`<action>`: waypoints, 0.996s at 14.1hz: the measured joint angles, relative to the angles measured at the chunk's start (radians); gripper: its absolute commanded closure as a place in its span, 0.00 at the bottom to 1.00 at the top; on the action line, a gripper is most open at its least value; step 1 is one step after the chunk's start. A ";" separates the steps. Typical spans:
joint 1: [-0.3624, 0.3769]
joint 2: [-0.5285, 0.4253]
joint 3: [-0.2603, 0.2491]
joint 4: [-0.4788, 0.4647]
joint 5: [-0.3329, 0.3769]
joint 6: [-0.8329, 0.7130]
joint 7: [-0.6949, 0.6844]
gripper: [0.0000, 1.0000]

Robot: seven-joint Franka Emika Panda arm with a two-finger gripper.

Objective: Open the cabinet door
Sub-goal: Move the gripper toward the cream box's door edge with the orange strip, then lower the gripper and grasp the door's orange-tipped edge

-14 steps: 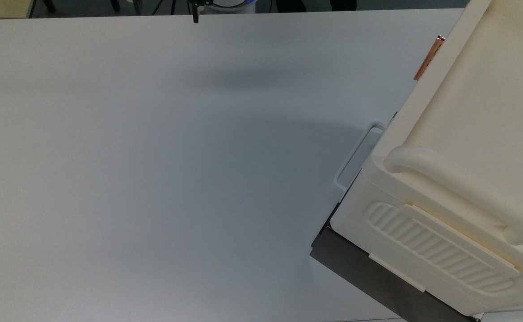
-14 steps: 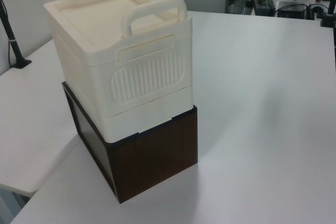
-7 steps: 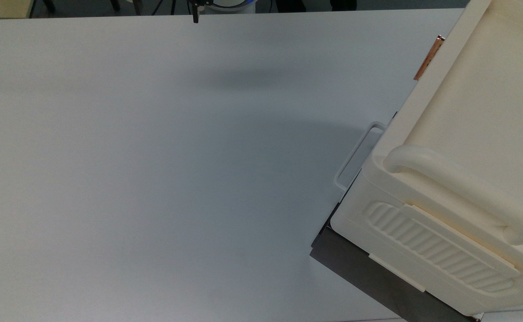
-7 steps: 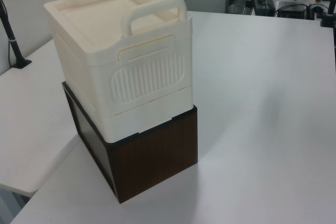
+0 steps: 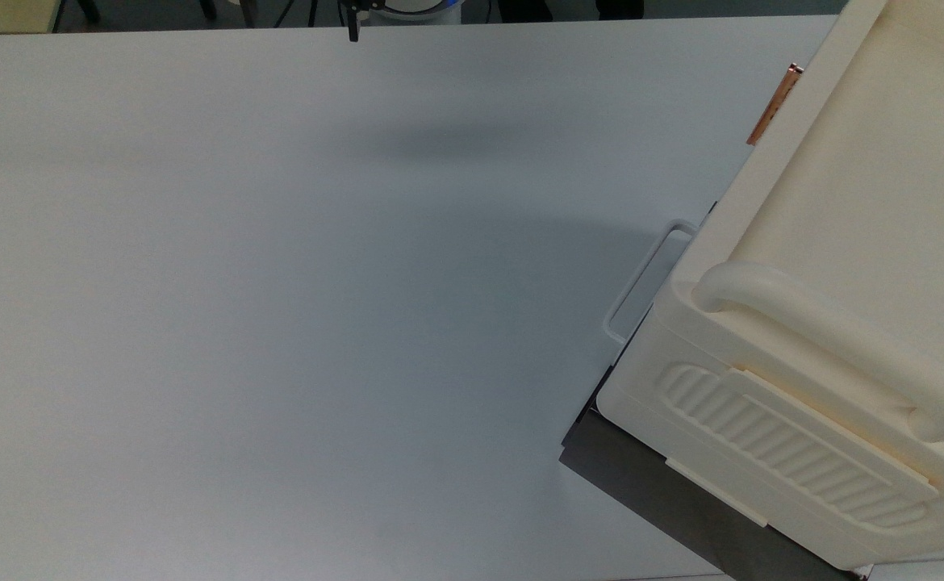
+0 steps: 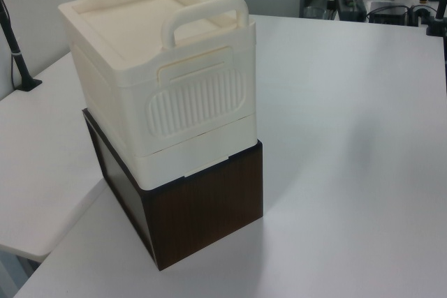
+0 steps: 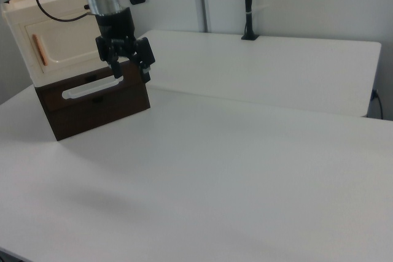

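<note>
The black two-finger gripper (image 7: 129,70) is seen with jaws spread, empty; the flat cream plastic cabinet door (image 7: 64,50) is partly hidden behind it.

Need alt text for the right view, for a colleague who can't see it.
The robot's open claw hangs above the white table, in front of a cream cabinet stacked on a dark brown box. The cabinet door, with its copper handle, looks closed.

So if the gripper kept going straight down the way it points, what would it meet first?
Probably the bare white table. The open gripper points downward; though it overlaps the dark lower cabinet in the right view, depth is unclear.
</note>
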 measured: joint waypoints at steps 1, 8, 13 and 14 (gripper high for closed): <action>0.002 0.000 0.002 0.000 0.000 0.000 -0.004 0.00; 0.156 0.002 0.024 0.029 0.098 0.072 -0.024 0.00; 0.321 0.018 0.029 0.035 0.174 0.217 -0.064 0.00; 0.355 0.034 0.029 0.043 0.178 0.259 -0.068 0.00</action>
